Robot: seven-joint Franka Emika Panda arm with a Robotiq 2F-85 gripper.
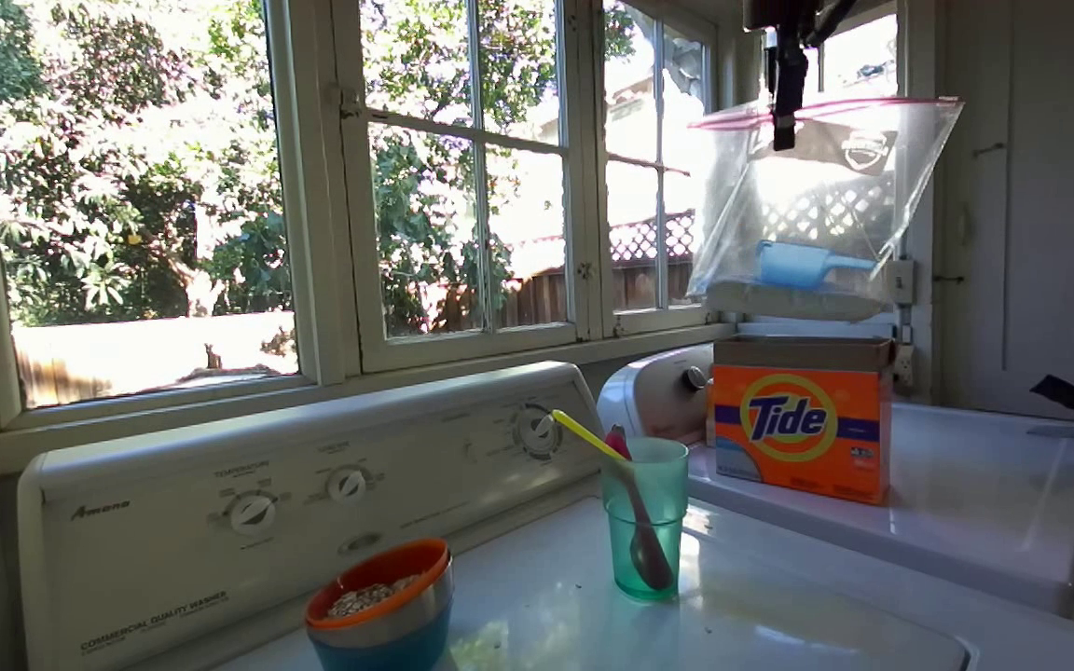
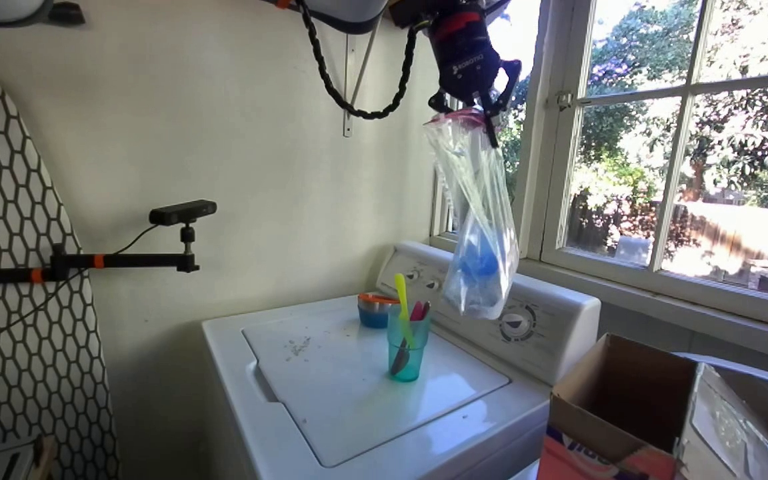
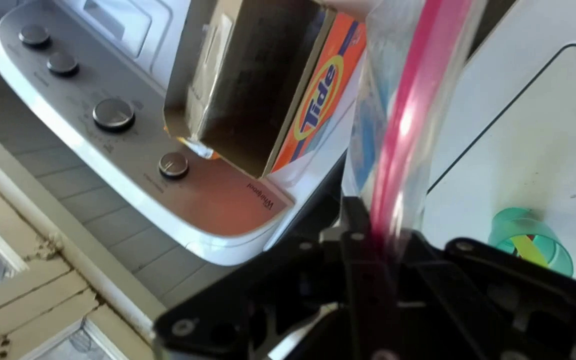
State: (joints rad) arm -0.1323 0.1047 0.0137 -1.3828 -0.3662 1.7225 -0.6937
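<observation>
A clear zip bag (image 1: 821,186) with a pink seal hangs upright in the air in both exterior views. My gripper (image 1: 784,135) is shut on its top edge, near the middle of the seal. Inside the bag lie a blue scoop (image 1: 793,265) and some pale material at the bottom. From the wrist view, the pink seal of the bag (image 3: 413,110) runs up between the fingers of the gripper (image 3: 375,230). An opened orange Tide box (image 1: 798,433) stands apart from the bag, its dark inside visible in the wrist view. The box's contents, if any, cannot be made out.
A teal cup (image 1: 646,522) with several utensils stands on the white washer lid (image 2: 357,400). Beside the control panel sits an orange-rimmed bowl (image 1: 383,606) of flakes. Windows (image 1: 472,168) line the wall behind. A camera on a bar (image 2: 183,212) juts out at the side.
</observation>
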